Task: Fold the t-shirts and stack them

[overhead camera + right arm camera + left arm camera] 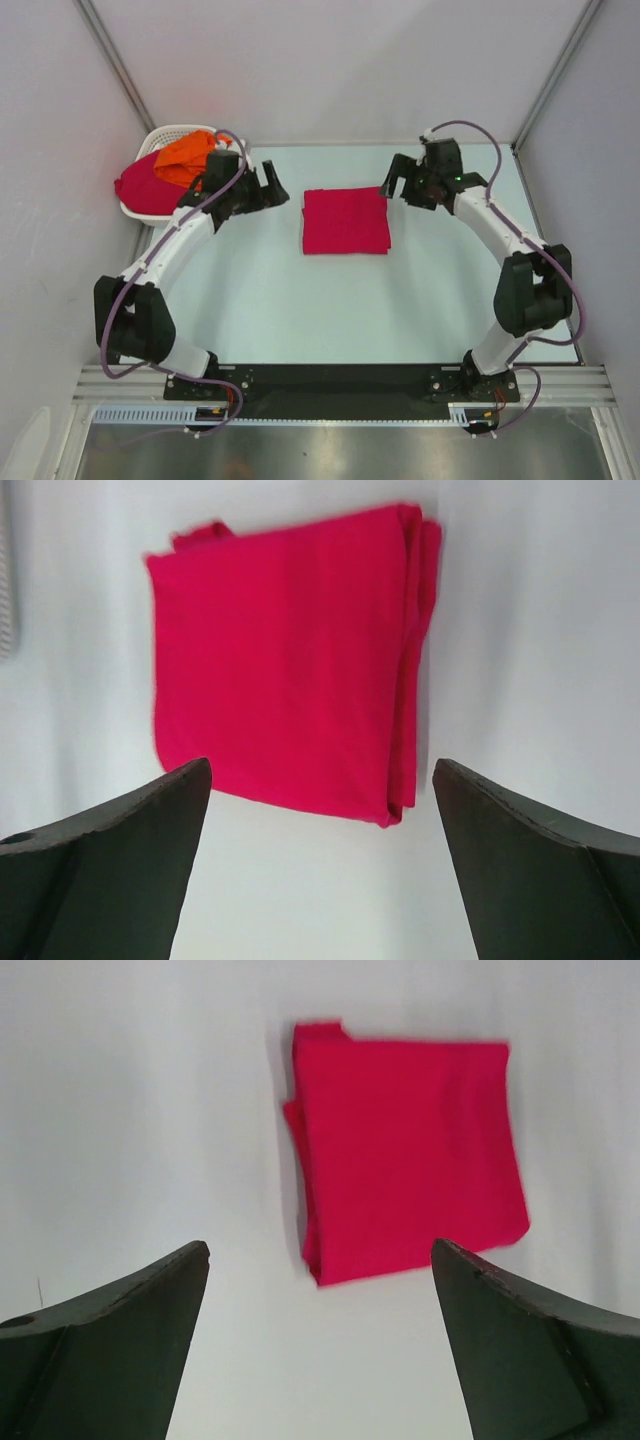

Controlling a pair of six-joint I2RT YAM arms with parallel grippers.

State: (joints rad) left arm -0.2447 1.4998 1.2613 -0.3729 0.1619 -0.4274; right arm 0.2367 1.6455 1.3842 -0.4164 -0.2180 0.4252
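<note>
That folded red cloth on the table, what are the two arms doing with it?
Two robot arms are folding t-shirts. One folded shirt, crimson-pink, lies as a neat rectangle in the middle of the table. The left gripper and right gripper hang open on either side of it, touching nothing. An orange shirt and a crumpled crimson-pink shirt wait in the white basket at the far left corner.

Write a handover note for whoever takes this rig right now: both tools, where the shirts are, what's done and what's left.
Left tool: open, empty, just left of the folded pink shirt.
Right tool: open, empty, just right of it.
Done: one pink shirt is folded and lies flat between the tools.
Left: the orange shirt and the crumpled pink shirt sit unfolded in the white basket; fold and stack them.
</note>
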